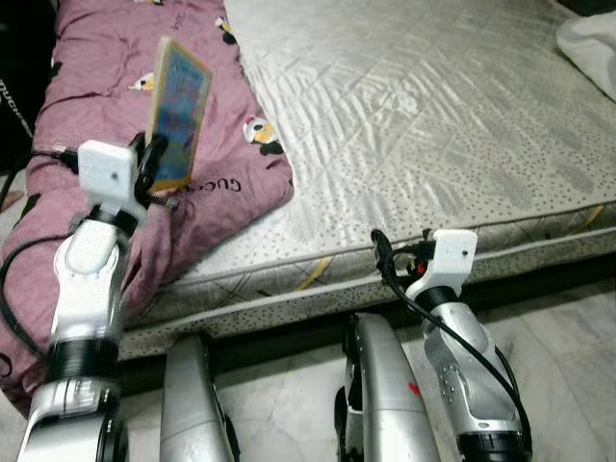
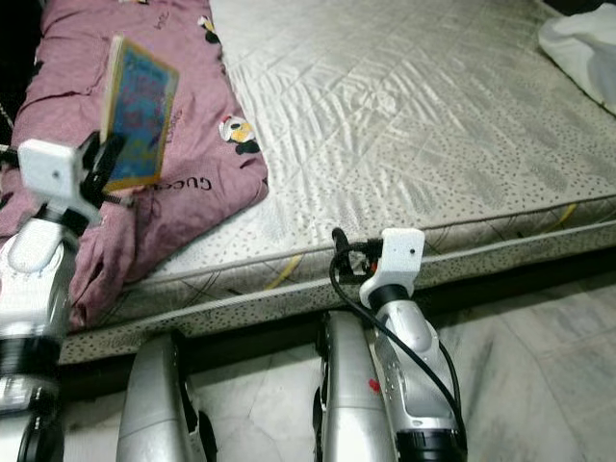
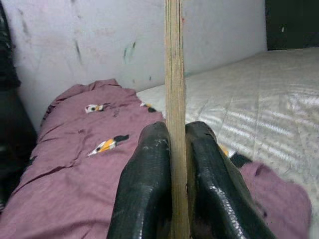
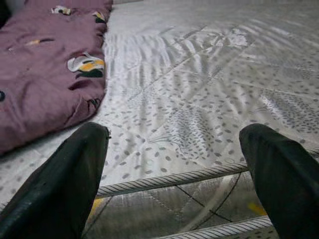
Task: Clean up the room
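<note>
A thin book with a bright blue, colourful cover (image 1: 181,111) stands upright and tilted above the mauve blanket (image 1: 106,87). My left gripper (image 1: 152,159) is shut on its lower edge. In the left wrist view the book's tan edge (image 3: 174,99) runs straight up between the two black fingers (image 3: 147,189). My right gripper (image 4: 174,164) is open and holds nothing, level with the near edge of the mattress (image 1: 433,125), its fingers (image 4: 65,184) spread wide.
The grey quilted mattress covers most of the scene, with its piped front edge (image 1: 539,226) close to me. A white cloth (image 1: 589,48) lies at the far right corner. Pale floor (image 1: 568,327) and my own legs (image 1: 385,395) are below.
</note>
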### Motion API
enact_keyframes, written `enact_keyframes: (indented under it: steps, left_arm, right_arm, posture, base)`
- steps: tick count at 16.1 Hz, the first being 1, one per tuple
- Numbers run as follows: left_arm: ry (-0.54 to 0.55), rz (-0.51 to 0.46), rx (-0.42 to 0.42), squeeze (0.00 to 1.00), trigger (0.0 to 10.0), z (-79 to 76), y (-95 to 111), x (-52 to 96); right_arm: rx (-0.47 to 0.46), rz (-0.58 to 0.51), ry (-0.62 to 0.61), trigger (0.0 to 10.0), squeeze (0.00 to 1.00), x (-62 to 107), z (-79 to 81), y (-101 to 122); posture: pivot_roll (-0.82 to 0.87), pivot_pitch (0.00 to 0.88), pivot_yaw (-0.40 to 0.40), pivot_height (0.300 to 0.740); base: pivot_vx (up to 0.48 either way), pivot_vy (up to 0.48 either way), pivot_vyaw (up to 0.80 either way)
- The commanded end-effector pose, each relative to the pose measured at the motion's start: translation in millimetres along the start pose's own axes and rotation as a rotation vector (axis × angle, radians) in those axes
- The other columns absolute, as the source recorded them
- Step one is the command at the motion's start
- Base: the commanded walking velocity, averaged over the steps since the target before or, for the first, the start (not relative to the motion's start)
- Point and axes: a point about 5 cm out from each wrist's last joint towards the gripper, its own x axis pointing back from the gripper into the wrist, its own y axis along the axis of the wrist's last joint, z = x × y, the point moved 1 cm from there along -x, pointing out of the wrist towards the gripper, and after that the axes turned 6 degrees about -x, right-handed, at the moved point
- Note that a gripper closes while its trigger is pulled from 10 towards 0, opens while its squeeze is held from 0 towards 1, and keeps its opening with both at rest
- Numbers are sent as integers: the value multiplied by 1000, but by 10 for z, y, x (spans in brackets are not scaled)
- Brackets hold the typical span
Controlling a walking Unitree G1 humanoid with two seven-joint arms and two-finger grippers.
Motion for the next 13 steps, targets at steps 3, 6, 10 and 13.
enact_keyframes:
  steps: [3,6,10,13]
  left_arm:
    - [48,20,-20,0,10000,-80,43,139]
    - [52,86,52,0,10000,-225,-71,216]
    - [59,93,55,0,10000,-282,-12,197]
    - [82,87,57,0,10000,-244,28,162]
  right_arm:
    - [-24,-24,7,10000,0,-22,-17,53]
    - [-32,-33,15,10000,0,-44,-2,85]
    - [-30,-42,17,10000,0,-71,-27,128]
    - [-29,-45,24,10000,0,-84,-20,138]
  posture:
    - [1,56,-2,547]
    - [1,57,-7,581]
    - [-8,49,-17,635]
    - [-11,44,-18,674]
  base:
    - [0,0,0]
    - [0,0,0]
    - [0,0,0]
    - [0,0,0]
